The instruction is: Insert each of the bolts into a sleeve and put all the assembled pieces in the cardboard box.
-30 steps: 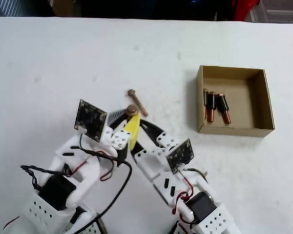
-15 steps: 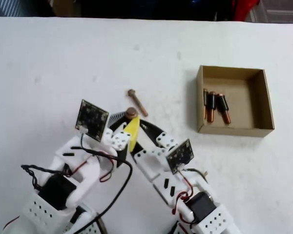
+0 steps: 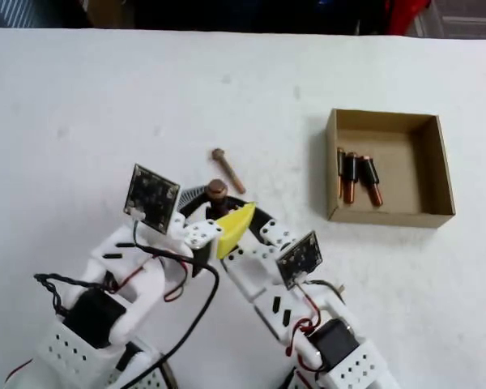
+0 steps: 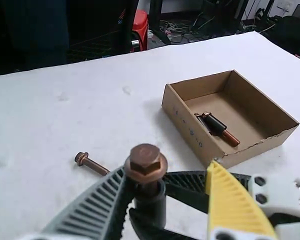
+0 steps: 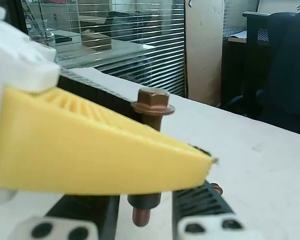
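A copper bolt (image 3: 217,188) stands upright in a black sleeve (image 5: 144,200), head up, in front of both arms. My right gripper (image 5: 142,206) is shut on that sleeve with its black fingers (image 5: 85,212) on either side. My left gripper (image 4: 167,172) is open around the same piece: its grey finger (image 4: 97,200) rests against the sleeve, while its yellow finger (image 4: 230,205) stands well apart. A second bolt (image 3: 227,168) lies loose on the table just beyond. The cardboard box (image 3: 389,217) sits to the right and holds three assembled pieces (image 3: 356,177).
The white table (image 3: 105,97) stretches wide to the left and far side. Both arm bases crowd the near edge. The box wall (image 4: 190,122) stands about a hand's width right of the held piece.
The left gripper's yellow finger has swung away from the bolt toward the right, so that gripper has opened. The bolt and sleeve stay upright in the right gripper.
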### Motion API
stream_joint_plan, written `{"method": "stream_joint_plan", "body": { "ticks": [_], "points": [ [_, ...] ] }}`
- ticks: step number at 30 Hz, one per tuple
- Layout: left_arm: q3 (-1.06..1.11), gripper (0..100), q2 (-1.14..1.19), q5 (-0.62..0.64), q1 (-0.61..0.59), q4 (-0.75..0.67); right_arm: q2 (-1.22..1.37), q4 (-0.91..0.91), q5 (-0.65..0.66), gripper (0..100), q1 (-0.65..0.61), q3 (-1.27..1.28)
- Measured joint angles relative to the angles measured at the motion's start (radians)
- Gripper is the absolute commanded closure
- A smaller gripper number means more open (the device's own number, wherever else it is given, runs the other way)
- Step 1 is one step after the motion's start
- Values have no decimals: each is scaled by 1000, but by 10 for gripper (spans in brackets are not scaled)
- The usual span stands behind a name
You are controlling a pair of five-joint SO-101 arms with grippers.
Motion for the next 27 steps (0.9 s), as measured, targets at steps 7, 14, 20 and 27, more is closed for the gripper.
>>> {"method": "stream_joint_plan", "body": {
  "ticks": [7,14,20,27],
  "points": [
    [0,752,0,0,0,0,0,0,0,981,0,0],
    [0,753,0,0,-3,0,0,0,0,981,0,0],
    [0,754,2,3,-97,0,-2,0,2,981,0,0],
    [0,755,0,-34,-110,-9,0,0,2,981,-2,0]
  ]
}}
